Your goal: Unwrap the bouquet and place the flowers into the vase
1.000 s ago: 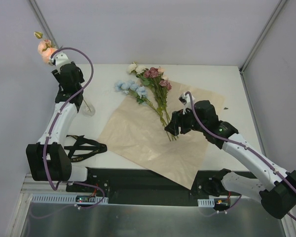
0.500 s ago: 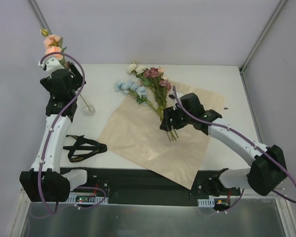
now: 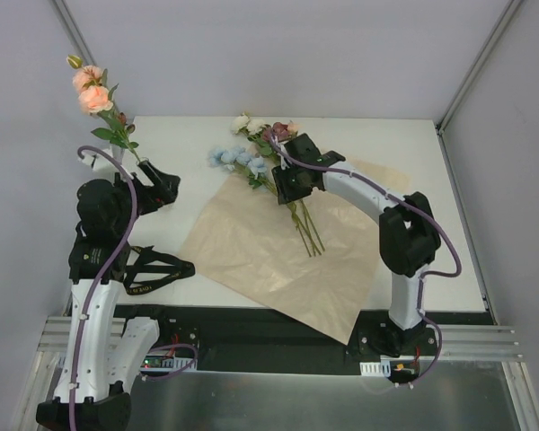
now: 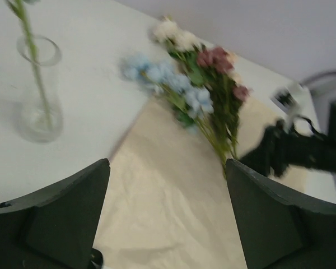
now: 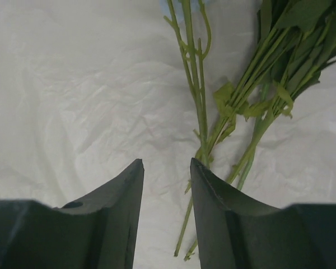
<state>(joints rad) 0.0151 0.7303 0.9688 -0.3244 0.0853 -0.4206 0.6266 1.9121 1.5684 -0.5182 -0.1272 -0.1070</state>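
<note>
The long green-stemmed artificial flowers (image 5: 271, 61) are seen lying loose on the flattened peach wrapping paper (image 3: 251, 260). Their stems lie below the narrow gap between the parted, unclamped fingers of the right gripper (image 5: 167, 162). The left gripper (image 4: 167, 165) is spread wide and empty near the white table's (image 3: 449, 180) left edge. The small clear glass vase (image 4: 40, 106) (mostly hidden behind that arm from above) is shown best by the left wrist view, one stem standing in it.

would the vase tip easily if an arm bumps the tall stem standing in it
Probably: the vase is small and the peach flower stands far taller than it, leaning, so a nudge high on the stem could lever it over. Being clear glass with a rounded base, it may then roll or break.
</note>
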